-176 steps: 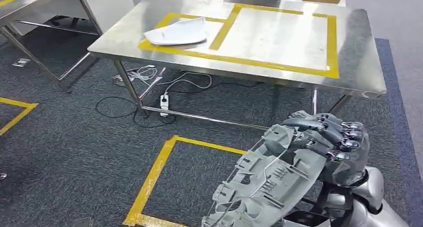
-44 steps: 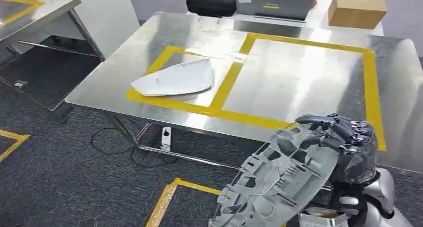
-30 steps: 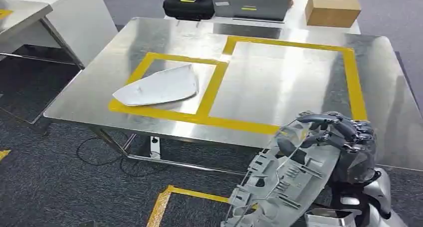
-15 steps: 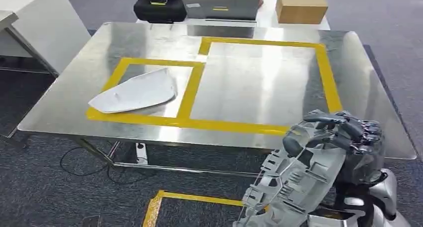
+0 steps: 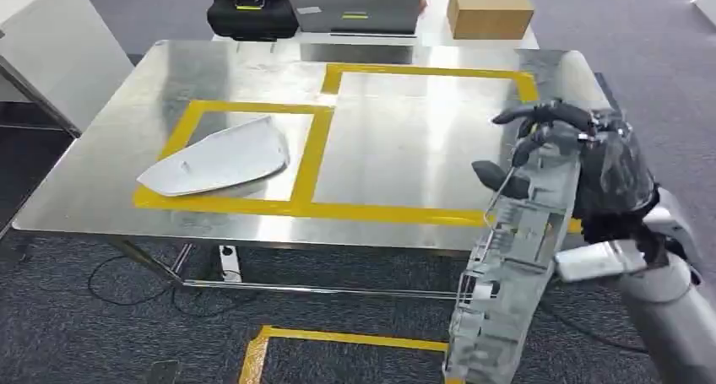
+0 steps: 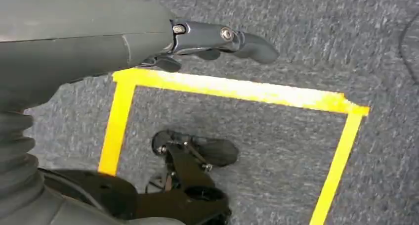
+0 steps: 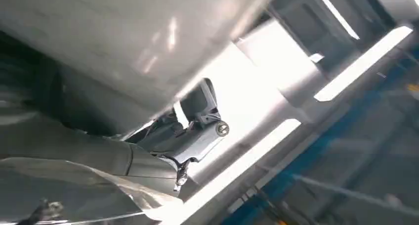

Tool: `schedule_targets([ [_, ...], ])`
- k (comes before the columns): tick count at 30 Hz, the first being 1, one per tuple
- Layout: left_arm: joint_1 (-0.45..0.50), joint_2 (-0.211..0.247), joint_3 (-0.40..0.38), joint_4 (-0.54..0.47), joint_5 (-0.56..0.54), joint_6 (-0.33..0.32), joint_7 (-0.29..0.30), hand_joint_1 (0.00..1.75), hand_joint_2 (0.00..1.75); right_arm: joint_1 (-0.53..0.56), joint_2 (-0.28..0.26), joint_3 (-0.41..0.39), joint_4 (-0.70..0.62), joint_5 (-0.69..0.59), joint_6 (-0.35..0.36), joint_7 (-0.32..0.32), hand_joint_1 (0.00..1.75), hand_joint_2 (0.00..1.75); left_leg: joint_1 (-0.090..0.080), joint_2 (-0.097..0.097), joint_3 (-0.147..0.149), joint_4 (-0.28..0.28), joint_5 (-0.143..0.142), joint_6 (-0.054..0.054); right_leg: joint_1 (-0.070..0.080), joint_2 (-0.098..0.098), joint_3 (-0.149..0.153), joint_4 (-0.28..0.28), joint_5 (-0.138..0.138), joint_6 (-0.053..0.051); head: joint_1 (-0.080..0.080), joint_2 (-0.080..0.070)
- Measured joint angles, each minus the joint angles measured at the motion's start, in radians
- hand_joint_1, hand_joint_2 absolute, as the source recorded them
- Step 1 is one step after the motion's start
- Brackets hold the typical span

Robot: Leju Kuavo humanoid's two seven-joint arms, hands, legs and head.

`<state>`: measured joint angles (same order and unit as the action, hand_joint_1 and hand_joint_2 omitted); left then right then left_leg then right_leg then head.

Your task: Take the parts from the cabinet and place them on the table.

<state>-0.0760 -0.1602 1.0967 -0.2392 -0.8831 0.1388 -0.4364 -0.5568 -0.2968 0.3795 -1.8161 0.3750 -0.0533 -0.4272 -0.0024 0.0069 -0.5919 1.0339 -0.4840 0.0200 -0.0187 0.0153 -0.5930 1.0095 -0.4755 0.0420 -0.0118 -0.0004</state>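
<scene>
On the steel table [image 5: 110,207] a white panel [image 5: 218,158] lies at nine o'clock inside the small taped box [image 5: 181,132]. The large taped box [image 5: 532,87] looks meant for the grey ribbed part [image 5: 517,257], at four o'clock, hanging from the right hand [image 5: 583,152], fingers clamped on its top. The left hand [image 6: 207,37] dangles open.

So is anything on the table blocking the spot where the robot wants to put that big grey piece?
Nothing visible does. The right hand holds the grey part at the table's near edge, beside the larger yellow-taped square, which is bare. The white part lies in the smaller square, off to the side.
</scene>
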Motion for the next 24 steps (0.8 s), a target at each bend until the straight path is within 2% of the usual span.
schedule_targets([
  [1,-0.001,-0.001,-0.006,0.000,-0.002,-0.002,0.000,0.00,1.75,-0.048,-0.002,-0.002,0.041,-0.002,0.034,0.020,1.75,1.75,0.003,0.001,0.002,-0.009,0.007,0.010,0.000,0.000,0.000,0.000,-0.001,0.007,-0.001,0.000],
  [2,-0.005,-0.002,-0.009,0.000,-0.004,-0.003,0.003,0.00,1.75,-0.095,-0.008,0.000,0.077,0.006,0.056,0.038,1.75,1.75,0.007,0.001,0.005,-0.015,0.012,0.016,-0.002,-0.004,-0.013,0.014,-0.014,0.009,0.000,0.000],
  [3,-0.010,-0.003,-0.010,0.000,-0.006,-0.003,0.004,0.00,1.75,-0.152,-0.014,0.005,0.126,0.024,0.069,0.058,1.75,1.75,0.007,0.001,0.004,-0.016,0.015,0.023,-0.002,-0.008,-0.037,0.060,-0.045,0.011,0.005,0.000],
  [5,-0.014,-0.006,-0.010,0.000,-0.010,-0.005,0.007,0.00,1.75,-0.253,-0.016,0.013,0.180,0.052,0.078,0.081,1.75,1.75,0.006,0.001,0.000,-0.015,0.016,0.024,-0.002,-0.009,-0.115,0.225,-0.114,0.014,0.004,0.000],
  [6,-0.014,-0.009,-0.014,0.000,-0.016,-0.008,0.009,0.00,1.75,-0.299,-0.017,0.030,0.266,0.087,0.088,0.117,1.75,1.75,0.005,0.001,0.000,-0.014,0.016,0.025,-0.001,-0.009,-0.151,0.294,-0.134,0.016,0.005,0.000],
  [7,-0.015,-0.010,-0.016,0.000,-0.019,-0.010,0.010,0.00,1.75,-0.340,-0.017,0.045,0.324,0.102,0.094,0.131,1.75,1.75,0.005,0.001,0.000,-0.014,0.016,0.025,-0.001,-0.010,-0.165,0.317,-0.131,0.015,0.005,0.000],
  [8,-0.016,-0.013,-0.019,0.000,-0.023,-0.013,0.012,0.00,1.75,-0.379,-0.017,0.058,0.370,0.121,0.096,0.154,1.75,1.75,0.005,0.001,0.001,-0.014,0.015,0.025,-0.001,-0.010,-0.157,0.294,-0.104,0.013,0.004,0.000],
  [9,-0.018,-0.015,-0.023,0.000,-0.024,-0.014,0.012,0.00,1.75,-0.424,-0.016,0.073,0.422,0.135,0.096,0.174,1.75,1.75,0.005,0.000,0.002,-0.013,0.015,0.024,-0.001,-0.010,-0.129,0.230,-0.058,0.010,0.006,0.000],
  [10,-0.021,-0.017,-0.030,0.000,-0.027,-0.017,0.014,0.00,1.75,-0.472,-0.015,0.086,0.470,0.149,0.095,0.191,1.75,1.75,0.005,-0.003,0.005,-0.012,0.013,0.023,-0.001,-0.011,-0.083,0.128,-0.001,0.006,0.005,0.000],
  [11,-0.024,-0.018,-0.034,0.000,-0.031,-0.019,0.018,0.00,1.75,-0.508,-0.012,0.097,0.521,0.169,0.091,0.210,1.75,1.75,0.005,-0.005,0.006,-0.012,0.011,0.020,-0.001,-0.013,-0.049,0.056,0.034,0.003,0.006,0.000],
  [12,-0.028,-0.019,-0.035,0.000,-0.033,-0.021,0.020,0.00,1.75,-0.559,-0.006,0.110,0.580,0.187,0.086,0.225,1.75,1.75,-0.001,-0.006,0.001,-0.012,0.011,0.015,0.006,-0.016,-0.018,0.026,0.020,0.001,0.003,0.000],
  [13,-0.031,-0.019,-0.036,0.000,-0.033,-0.021,0.023,0.00,1.75,-0.596,0.005,0.124,0.636,0.207,0.078,0.243,1.75,1.75,-0.001,-0.009,-0.006,-0.006,0.013,0.010,0.006,-0.016,-0.015,0.000,0.015,-0.003,0.005,0.000],
  [14,-0.032,-0.021,-0.038,0.000,-0.033,-0.021,0.026,0.00,1.75,-0.624,0.013,0.137,0.684,0.230,0.070,0.264,1.75,1.75,0.001,-0.008,-0.010,-0.007,0.016,0.005,0.008,-0.013,-0.020,0.004,0.014,-0.006,0.001,0.000],
  [15,-0.032,-0.022,-0.039,0.000,-0.033,-0.021,0.027,0.00,1.75,-0.644,0.019,0.149,0.721,0.254,0.062,0.280,1.75,1.75,0.002,-0.008,-0.010,-0.009,0.017,0.004,0.009,-0.013,-0.021,0.005,0.012,-0.008,0.004,0.000],
  [17,-0.037,-0.024,-0.041,0.000,-0.035,-0.021,0.035,0.00,1.75,-0.688,0.040,0.174,0.819,0.354,0.004,0.338,1.75,1.75,0.003,-0.009,-0.015,0.000,0.004,-0.008,0.000,-0.017,-0.015,-0.003,0.016,-0.016,0.003,0.000],
  [18,-0.040,-0.026,-0.043,0.000,-0.039,-0.021,0.037,0.00,1.75,-0.708,0.051,0.185,0.851,0.408,-0.031,0.369,1.75,1.75,0.003,-0.009,-0.028,0.034,-0.017,-0.015,0.000,-0.017,-0.014,-0.004,0.015,-0.022,0.002,0.000],
  [20,-0.042,-0.028,-0.054,0.000,-0.043,-0.021,0.045,0.00,1.75,-0.736,0.071,0.219,0.956,0.518,-0.097,0.434,1.75,1.75,0.007,-0.009,-0.103,0.191,-0.086,-0.023,0.000,-0.019,-0.013,-0.003,0.013,-0.026,0.001,0.000],
  [21,-0.041,-0.030,-0.058,0.000,-0.043,-0.021,0.050,0.00,1.75,-0.743,0.083,0.237,1.003,0.570,-0.120,0.460,1.75,1.75,0.008,-0.009,-0.142,0.270,-0.110,-0.024,0.000,-0.019,-0.013,-0.003,0.012,-0.027,-0.001,0.000],
  [22,-0.041,-0.032,-0.059,0.000,-0.043,-0.021,0.053,0.00,1.75,-0.745,0.094,0.253,1.044,0.612,-0.140,0.485,1.75,1.75,0.008,-0.009,-0.167,0.311,-0.113,-0.025,0.000,-0.015,-0.012,-0.003,0.012,-0.027,-0.001,0.000],
  [23,-0.041,-0.035,-0.060,0.000,-0.043,-0.020,0.055,0.00,1.75,-0.744,0.106,0.271,1.092,0.657,-0.155,0.524,1.75,1.75,0.008,-0.009,-0.167,0.301,-0.091,-0.024,0.000,-0.012,-0.009,-0.003,0.011,-0.028,-0.001,0.000],
  [24,-0.043,-0.037,-0.061,0.000,-0.043,-0.020,0.055,0.00,1.75,-0.742,0.115,0.283,1.129,0.685,-0.157,0.560,1.75,1.75,0.008,-0.009,-0.151,0.253,-0.051,-0.021,0.001,-0.009,-0.007,-0.002,0.010,-0.029,-0.001,0.000],
])
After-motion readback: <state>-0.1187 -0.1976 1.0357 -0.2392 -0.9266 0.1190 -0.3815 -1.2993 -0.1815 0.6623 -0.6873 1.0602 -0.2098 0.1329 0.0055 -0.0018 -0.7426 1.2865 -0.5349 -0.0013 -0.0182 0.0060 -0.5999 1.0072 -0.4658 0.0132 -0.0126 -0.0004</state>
